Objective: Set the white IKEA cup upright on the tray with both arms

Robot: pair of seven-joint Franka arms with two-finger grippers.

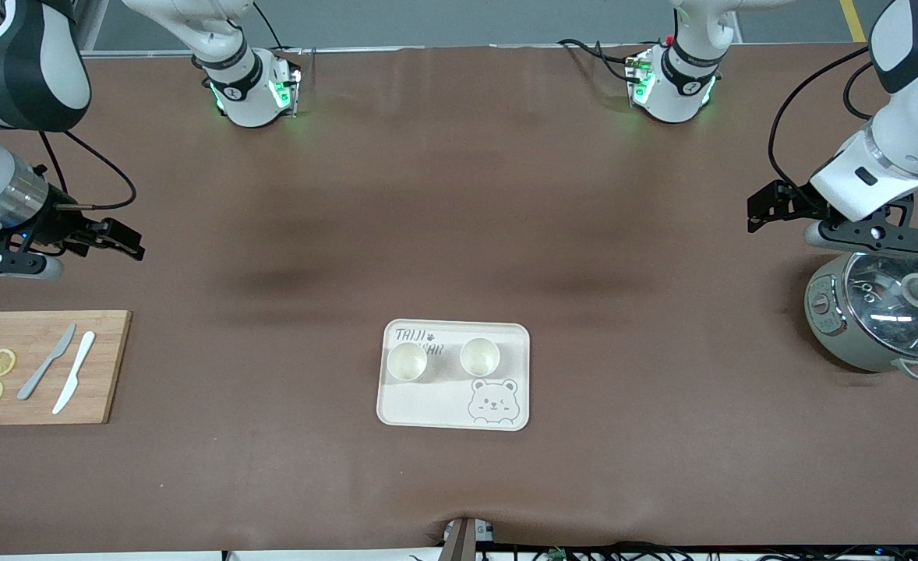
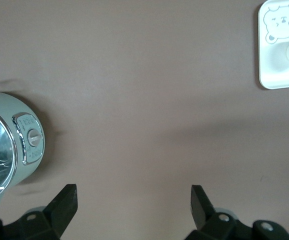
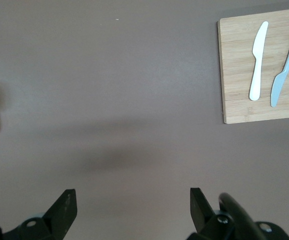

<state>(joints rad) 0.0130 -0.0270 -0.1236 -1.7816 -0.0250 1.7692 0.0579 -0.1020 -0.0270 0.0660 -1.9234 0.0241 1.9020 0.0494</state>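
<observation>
Two round white cups (image 1: 407,362) (image 1: 479,357) stand upright, mouths up, side by side on the flat cream tray (image 1: 454,413) with rounded corners, near the table's middle. The left gripper (image 2: 133,200) hangs with fingers spread wide above the smooth brown tabletop (image 1: 459,234) beside a glass-lidded cooker (image 1: 880,315). The right gripper (image 3: 132,200), equally wide, hangs near the wooden cutting board (image 1: 100,389); both arms wait
</observation>
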